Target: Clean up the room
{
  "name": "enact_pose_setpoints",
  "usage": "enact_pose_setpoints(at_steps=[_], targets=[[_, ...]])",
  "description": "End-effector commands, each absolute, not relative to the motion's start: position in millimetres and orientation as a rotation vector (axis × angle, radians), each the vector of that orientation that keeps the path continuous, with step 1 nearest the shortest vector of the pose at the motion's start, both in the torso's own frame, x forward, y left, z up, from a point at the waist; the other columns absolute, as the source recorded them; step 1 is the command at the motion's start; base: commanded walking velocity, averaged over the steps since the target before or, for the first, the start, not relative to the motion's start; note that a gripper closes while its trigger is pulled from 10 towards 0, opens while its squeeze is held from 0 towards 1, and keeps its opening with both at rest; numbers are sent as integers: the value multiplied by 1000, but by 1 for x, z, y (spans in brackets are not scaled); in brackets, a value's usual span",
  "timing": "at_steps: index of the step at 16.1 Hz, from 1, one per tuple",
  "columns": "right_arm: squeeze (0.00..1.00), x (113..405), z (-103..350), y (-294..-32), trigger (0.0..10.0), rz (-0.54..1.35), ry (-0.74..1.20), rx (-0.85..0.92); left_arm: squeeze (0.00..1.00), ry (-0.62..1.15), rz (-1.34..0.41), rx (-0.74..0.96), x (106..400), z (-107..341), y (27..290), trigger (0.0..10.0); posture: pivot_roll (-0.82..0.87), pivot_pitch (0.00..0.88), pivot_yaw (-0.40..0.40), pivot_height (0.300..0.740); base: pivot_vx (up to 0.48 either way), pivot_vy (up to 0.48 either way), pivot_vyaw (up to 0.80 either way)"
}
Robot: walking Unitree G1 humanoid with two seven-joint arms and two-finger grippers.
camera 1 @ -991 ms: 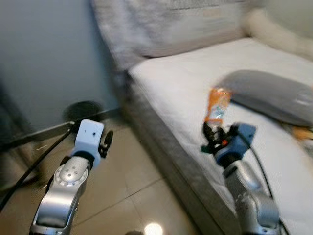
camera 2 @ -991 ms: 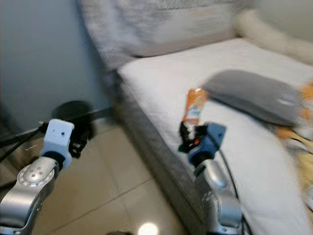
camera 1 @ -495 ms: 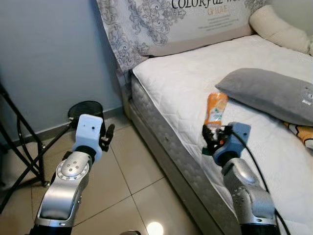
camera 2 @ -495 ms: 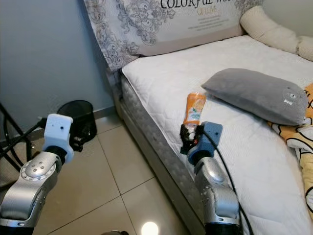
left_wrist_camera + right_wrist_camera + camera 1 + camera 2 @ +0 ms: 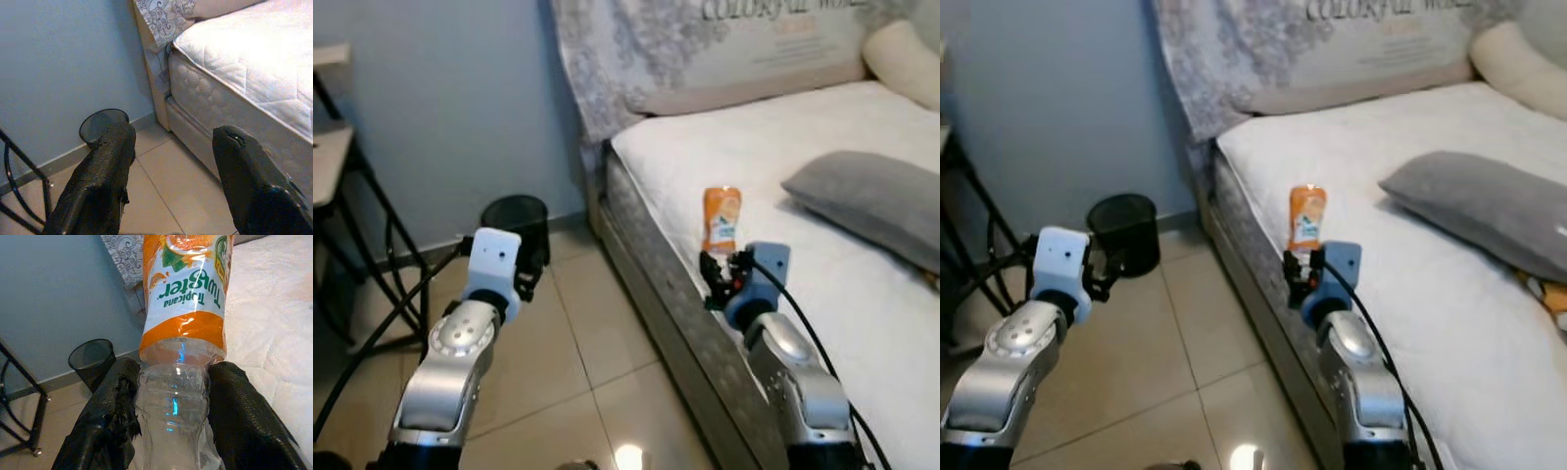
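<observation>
My right gripper is shut on a clear plastic juice bottle with an orange label, held nearly level over the near edge of the bed. The right wrist view shows its two fingers pressed on the bottle at both sides. A black mesh waste bin stands on the floor by the blue wall, beside the bed's head end. My left gripper is open and empty, hanging above the tiles just in front of the bin.
A grey pillow lies on the white mattress to the right of the bottle. A patterned headboard cloth rises at the back. Black metal stand legs are on the left. Beige floor tiles run between the stand and the bed.
The camera has swung left, so bed and bin sit further right in the picture. The bottle stays gripped in my right gripper; my left gripper still hangs open.
</observation>
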State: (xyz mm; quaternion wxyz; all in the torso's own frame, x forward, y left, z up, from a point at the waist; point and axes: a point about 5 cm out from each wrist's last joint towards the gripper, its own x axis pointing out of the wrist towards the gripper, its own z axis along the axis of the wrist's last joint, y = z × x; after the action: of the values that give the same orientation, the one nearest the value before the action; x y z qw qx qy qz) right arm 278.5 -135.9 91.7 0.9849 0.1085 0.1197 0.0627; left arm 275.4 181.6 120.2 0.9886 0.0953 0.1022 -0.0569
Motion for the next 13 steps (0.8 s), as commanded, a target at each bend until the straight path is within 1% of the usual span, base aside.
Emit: enact_pose_setpoints(at_steps=[1, 3, 7, 10, 13], targets=[[0, 285, 99, -136, 10000, 118, 201, 205, 0, 197, -130, 201, 279, 122, 181, 10000, -36, 0, -8, 740, 296, 0, 0], [0, 288, 102, -134, 10000, 140, 192, 193, 0, 190, -134, 209, 281, 124, 180, 10000, -31, 0, -7, 740, 296, 0, 0], [0, 289, 102, -132, 10000, 139, 187, 222, 0, 192, -130, 225, 283, 126, 183, 10000, -18, 0, -4, 740, 309, 0, 780], [0, 291, 103, -129, 10000, 146, 176, 182, 0, 188, -119, 207, 284, 127, 187, 10000, -16, 0, -1, 740, 311, 0, 0], [0, 291, 102, -129, 10000, 144, 176, 187, 0, 188, -122, 206, 284, 127, 186, 10000, -17, 0, 2, 740, 311, 0, 0]])
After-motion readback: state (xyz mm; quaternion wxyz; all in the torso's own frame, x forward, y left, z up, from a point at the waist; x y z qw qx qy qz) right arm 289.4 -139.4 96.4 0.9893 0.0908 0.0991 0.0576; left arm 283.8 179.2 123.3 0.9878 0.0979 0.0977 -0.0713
